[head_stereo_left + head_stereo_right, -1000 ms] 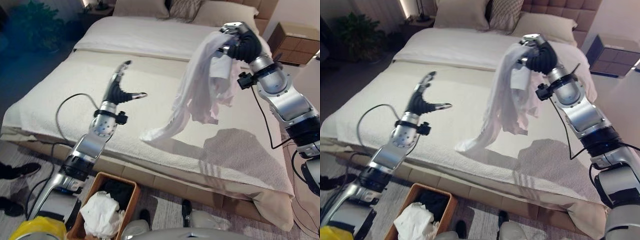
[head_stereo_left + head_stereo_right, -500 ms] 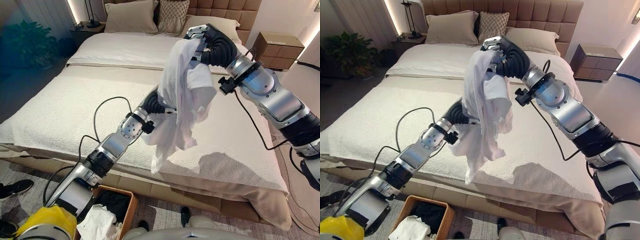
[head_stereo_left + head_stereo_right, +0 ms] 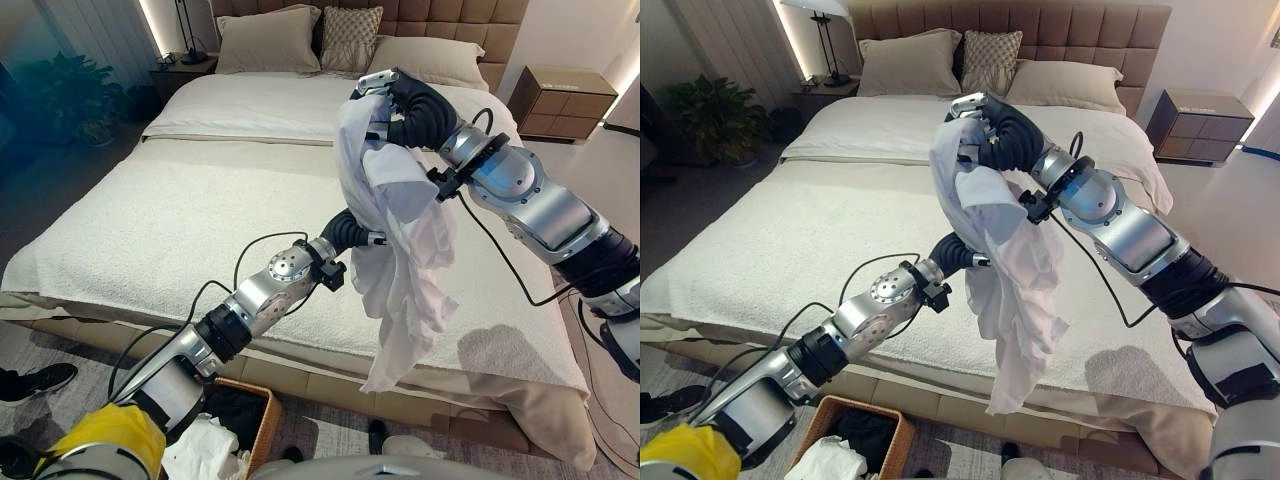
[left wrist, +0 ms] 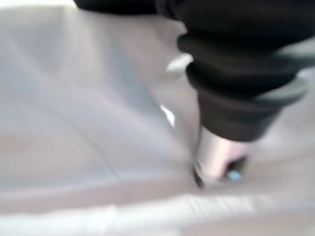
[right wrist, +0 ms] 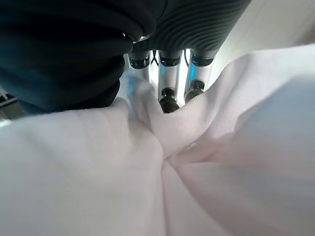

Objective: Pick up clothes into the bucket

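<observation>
Standing at the lower left, the basket (image 3: 845, 440) on the floor by the bed (image 3: 780, 240) held a white and a dark garment. Rising from there, the left hand (image 3: 350, 232) reached into the hanging white shirt (image 3: 400, 250); whether its fingers were open or closed could not be told, as cloth hid them. Higher and to the right, the right hand (image 3: 992, 130) gripped the shirt's top, fingers curled into the fabric, holding it above the bed.

thin white cloth shirt (image 3: 400, 240), woven wicker basket (image 3: 895, 425)
</observation>
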`<state>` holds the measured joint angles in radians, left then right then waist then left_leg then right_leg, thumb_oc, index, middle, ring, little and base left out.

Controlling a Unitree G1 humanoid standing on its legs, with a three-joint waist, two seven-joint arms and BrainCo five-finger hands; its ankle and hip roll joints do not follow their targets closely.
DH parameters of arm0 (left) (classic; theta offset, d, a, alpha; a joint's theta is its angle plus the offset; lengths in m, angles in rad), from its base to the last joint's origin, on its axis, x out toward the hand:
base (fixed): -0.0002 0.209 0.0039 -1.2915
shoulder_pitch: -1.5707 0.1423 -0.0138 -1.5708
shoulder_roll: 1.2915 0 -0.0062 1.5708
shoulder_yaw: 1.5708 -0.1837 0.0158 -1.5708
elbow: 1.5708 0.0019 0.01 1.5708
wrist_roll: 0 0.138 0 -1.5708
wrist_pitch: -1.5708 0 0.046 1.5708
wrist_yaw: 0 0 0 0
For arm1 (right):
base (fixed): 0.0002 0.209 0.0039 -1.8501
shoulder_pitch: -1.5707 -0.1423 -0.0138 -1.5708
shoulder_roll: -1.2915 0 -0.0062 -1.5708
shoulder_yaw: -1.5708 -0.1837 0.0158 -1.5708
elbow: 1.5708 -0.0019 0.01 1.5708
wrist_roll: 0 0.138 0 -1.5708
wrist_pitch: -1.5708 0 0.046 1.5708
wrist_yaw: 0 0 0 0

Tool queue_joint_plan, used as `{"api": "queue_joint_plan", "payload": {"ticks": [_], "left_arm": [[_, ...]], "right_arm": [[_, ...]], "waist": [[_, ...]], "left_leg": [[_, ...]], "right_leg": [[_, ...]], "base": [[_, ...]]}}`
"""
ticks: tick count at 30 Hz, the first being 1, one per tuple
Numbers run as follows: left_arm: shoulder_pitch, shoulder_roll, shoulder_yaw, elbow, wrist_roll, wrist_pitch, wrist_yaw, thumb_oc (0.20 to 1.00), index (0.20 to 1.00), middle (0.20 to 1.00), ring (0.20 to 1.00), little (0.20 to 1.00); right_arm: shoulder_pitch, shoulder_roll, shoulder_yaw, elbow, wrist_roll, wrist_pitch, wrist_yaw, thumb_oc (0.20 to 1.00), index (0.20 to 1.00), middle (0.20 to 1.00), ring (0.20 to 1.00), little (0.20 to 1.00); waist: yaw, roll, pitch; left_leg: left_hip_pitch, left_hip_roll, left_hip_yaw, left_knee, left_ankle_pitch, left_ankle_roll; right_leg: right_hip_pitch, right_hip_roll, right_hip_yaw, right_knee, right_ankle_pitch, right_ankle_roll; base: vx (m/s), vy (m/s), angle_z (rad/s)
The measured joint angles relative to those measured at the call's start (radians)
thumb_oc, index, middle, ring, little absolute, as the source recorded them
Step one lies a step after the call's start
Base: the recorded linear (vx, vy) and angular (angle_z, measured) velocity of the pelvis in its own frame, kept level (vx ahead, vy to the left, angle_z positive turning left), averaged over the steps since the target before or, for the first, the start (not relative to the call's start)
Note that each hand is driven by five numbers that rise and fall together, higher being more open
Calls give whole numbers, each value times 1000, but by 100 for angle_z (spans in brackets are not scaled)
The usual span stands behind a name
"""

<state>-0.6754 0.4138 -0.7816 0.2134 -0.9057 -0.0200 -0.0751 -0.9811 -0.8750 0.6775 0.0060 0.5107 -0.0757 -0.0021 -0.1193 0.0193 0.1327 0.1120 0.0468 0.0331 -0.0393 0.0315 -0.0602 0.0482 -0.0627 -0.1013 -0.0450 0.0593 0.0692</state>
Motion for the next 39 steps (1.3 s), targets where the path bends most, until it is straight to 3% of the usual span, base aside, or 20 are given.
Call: {"api": "queue_joint_plan", "payload": {"ticks": [1,2,3,4,8,10,13,16,18,26,31,37,39], "left_arm": [[11,-1,5,0,-22,1,-4,200,200,200,200,200],[14,-1,7,0,-24,3,-4,200,200,200,200,200],[38,-11,31,0,-32,3,-5,200,200,200,200,200],[55,-17,43,0,-35,3,-5,200,200,200,200,200],[203,-50,128,-21,-54,7,5,200,200,200,200,200],[311,-44,167,-56,-61,11,12,200,200,200,200,200],[386,-28,201,-72,-61,20,18,200,200,200,200,200],[492,-2,299,-157,-56,27,18,200,200,200,200,200],[638,22,462,-293,-48,21,16,200,200,200,200,200],[837,-9,811,-391,5,-31,4,200,200,200,200,200],[879,-57,990,-410,47,-78,21,200,200,200,200,200],[914,-60,1071,-422,97,-117,32,200,200,200,200,200],[936,-13,1095,-424,188,-128,42,200,200,200,200,200]], "right_arm": [[1,0,0,0,12,0,-1,228,228,228,228,228],[2,1,0,1,12,0,-1,354,354,354,354,354],[8,5,-2,2,12,0,-2,831,831,831,831,831],[14,5,-6,2,12,0,-2,1000,1000,1000,1000,1000],[140,36,-136,-8,11,-7,-21,1000,1000,1000,1000,1000],[261,45,-261,-11,6,-6,-49,1000,1000,1000,1000,1000],[359,51,-356,-9,-7,-6,-71,1000,1000,1000,1000,1000],[505,79,-510,-20,-33,-6,-92,1000,1000,1000,1000,1000],[708,113,-690,-35,-50,-14,-98,1000,1000,1000,1000,1000],[1027,322,-981,143,-50,-20,-134,1000,1000,1000,1000,1000],[1147,448,-1069,298,-49,-31,-158,1000,1000,1000,1000,1000],[1212,534,-1054,536,4,-41,-138,1000,1000,1000,1000,1000],[1207,538,-1027,636,2,-50,-120,1000,1000,1000,1000,1000]], "waist": [[-2,2,-2],[0,2,-2],[-1,3,-3],[0,4,-4],[5,4,-10],[14,4,-10],[25,4,-10],[28,2,-11],[37,-2,-13],[59,0,-13],[62,0,-12],[79,11,-5],[81,10,1]], "left_leg": [[0,0,-2,0,0,0],[0,0,-3,0,0,0],[1,0,-5,0,0,0],[0,0,-6,0,0,0],[3,0,-10,0,0,0],[4,-3,-18,-1,0,0],[3,-7,-21,-2,0,0],[1,-11,-28,-4,0,1],[1,-12,-35,-8,-1,1],[-6,-16,-45,-11,-3,5],[-22,-18,-63,-14,-3,5],[-49,-20,-69,-8,-3,4],[-53,-20,-74,-5,-3,4]], "right_leg": [[1,0,0,-1,0,0],[1,0,0,-1,0,0],[3,0,0,-1,0,0],[3,0,-1,-1,0,0],[10,-1,-5,-3,0,0],[16,-4,-14,-7,-1,0],[16,-9,-17,-7,-4,4],[17,-12,-20,-9,-4,5],[19,-13,-25,-12,-7,8],[18,-19,-39,-12,-13,10],[9,-21,-50,-11,-17,10],[-20,-25,-57,5,-23,13],[-19,-25,-65,4,-25,14]], "base": [[8,3,4],[13,8,3],[0,0,0],[0,0,0],[5,10,5],[8,13,11],[3,13,5],[3,10,7],[8,5,8],[3,1,4],[-9,3,9],[-6,3,2],[-26,8,10]]}}
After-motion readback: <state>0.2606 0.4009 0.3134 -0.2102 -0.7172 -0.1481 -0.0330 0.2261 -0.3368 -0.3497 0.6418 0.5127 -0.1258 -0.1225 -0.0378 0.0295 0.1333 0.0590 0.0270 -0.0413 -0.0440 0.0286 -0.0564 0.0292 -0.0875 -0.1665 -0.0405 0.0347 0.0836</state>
